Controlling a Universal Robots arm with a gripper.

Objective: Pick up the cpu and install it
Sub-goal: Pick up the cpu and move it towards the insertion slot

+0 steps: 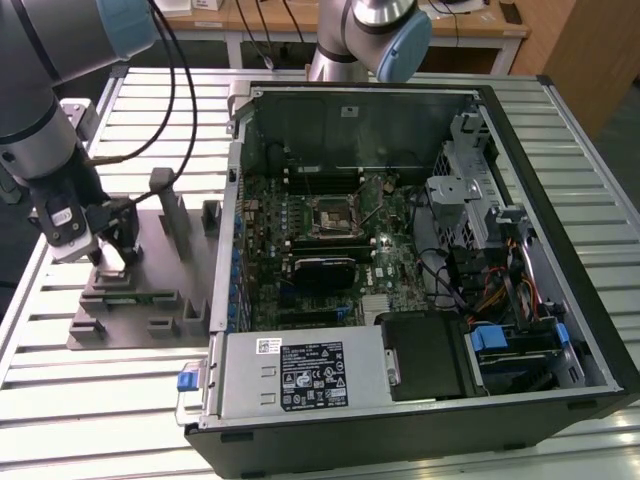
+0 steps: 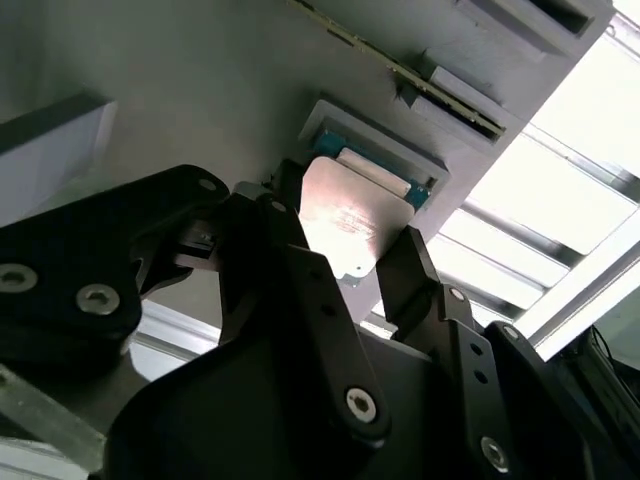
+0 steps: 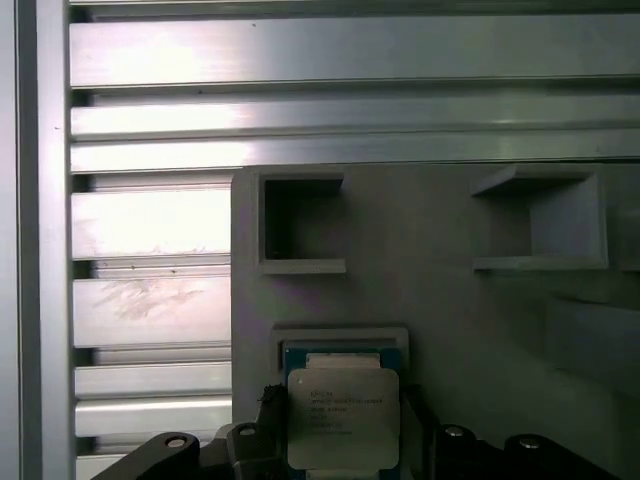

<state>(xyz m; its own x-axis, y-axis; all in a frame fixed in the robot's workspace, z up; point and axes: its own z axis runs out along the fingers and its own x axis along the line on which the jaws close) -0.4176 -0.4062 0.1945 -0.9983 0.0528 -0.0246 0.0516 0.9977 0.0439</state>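
Note:
The cpu point(image 3: 343, 415), a flat square chip with a silvery top, sits between my two black fingers point(image 2: 290, 250) just above its pocket point(image 2: 425, 190) in the grey fixture plate point(image 1: 150, 300). My gripper point(image 1: 112, 255) is at the exterior view's left, over that plate, and is shut on the chip's two opposite edges. In the second wrist view the cpu point(image 2: 345, 220) looks slightly lifted off the pocket. The black socket frame point(image 1: 330, 215) lies on the motherboard inside the open computer case point(image 1: 560, 300), far from the gripper.
Grey upright posts and holders point(image 1: 170, 205) stand on the fixture plate close to my gripper. A second arm's base point(image 1: 370, 30) stands behind the case. The slatted metal table point(image 1: 80, 410) runs under everything. A black card point(image 1: 325, 270) sits below the socket.

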